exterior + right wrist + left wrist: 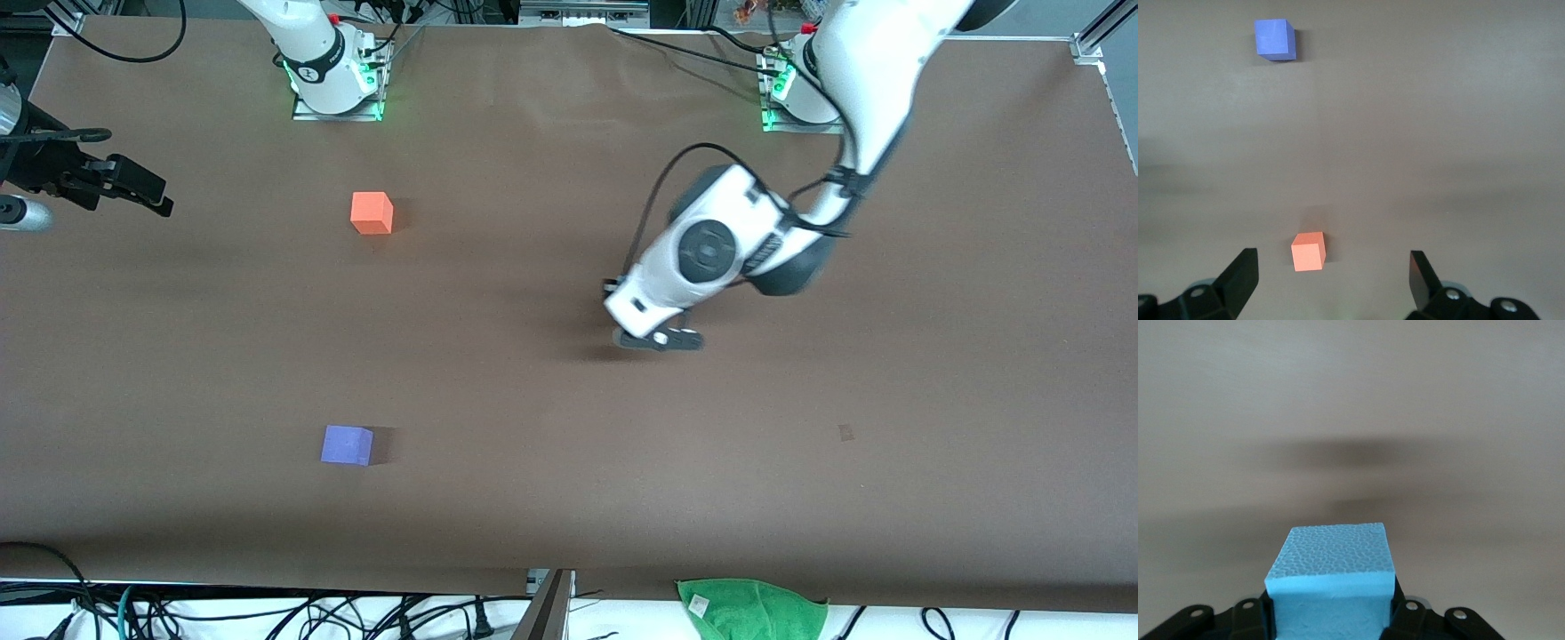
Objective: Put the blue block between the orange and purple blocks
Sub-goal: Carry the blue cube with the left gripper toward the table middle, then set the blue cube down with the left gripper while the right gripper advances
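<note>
The light blue block (1333, 567) sits between the fingers of my left gripper (1331, 617), which is shut on it. In the front view the left gripper (660, 340) hangs low over the middle of the table, and its hand hides the blue block. The orange block (372, 213) rests toward the right arm's end of the table, close to the bases. The purple block (346, 444) lies nearer the front camera, roughly in line with the orange one. My right gripper (147, 191) waits raised at the right arm's end, open and holding nothing. Its wrist view shows the right gripper (1333, 263) with the orange block (1308, 251) and the purple block (1275, 39).
The brown table (533, 498) has a green cloth (751, 609) lying at its front edge, with cables along that edge. A small dark mark (845, 433) shows on the surface toward the left arm's end. The stretch between the orange and purple blocks is bare.
</note>
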Tool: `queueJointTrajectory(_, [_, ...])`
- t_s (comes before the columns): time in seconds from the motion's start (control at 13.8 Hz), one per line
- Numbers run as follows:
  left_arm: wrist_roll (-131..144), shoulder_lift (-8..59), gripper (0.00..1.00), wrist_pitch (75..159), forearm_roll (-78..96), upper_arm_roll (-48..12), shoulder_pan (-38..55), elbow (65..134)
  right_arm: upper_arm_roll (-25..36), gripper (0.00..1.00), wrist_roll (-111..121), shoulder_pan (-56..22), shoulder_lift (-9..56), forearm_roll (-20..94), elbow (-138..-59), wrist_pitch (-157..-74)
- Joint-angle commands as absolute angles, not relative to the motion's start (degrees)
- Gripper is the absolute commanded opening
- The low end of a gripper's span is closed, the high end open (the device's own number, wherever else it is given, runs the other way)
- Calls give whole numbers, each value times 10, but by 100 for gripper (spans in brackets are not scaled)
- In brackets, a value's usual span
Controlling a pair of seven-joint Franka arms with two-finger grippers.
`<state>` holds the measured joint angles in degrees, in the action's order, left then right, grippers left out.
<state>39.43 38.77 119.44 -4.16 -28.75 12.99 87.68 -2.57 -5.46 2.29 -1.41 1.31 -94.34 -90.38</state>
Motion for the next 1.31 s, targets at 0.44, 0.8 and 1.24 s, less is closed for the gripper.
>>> queueJointTrajectory(0.44, [484,466,23,1296,-53,-188,282,857,-31,100,-56,34,14,11,-926,-924])
queueJointTrajectory(0.8, [485,468,100,1315,-51,-189,280,857,-29,100,-56,35,28,11,-924,-931])
queueJointTrajectory(1.24, [479,375,100,1218,-47,-192,256,856,-28,100,-56,37,65,12,-924,-947])
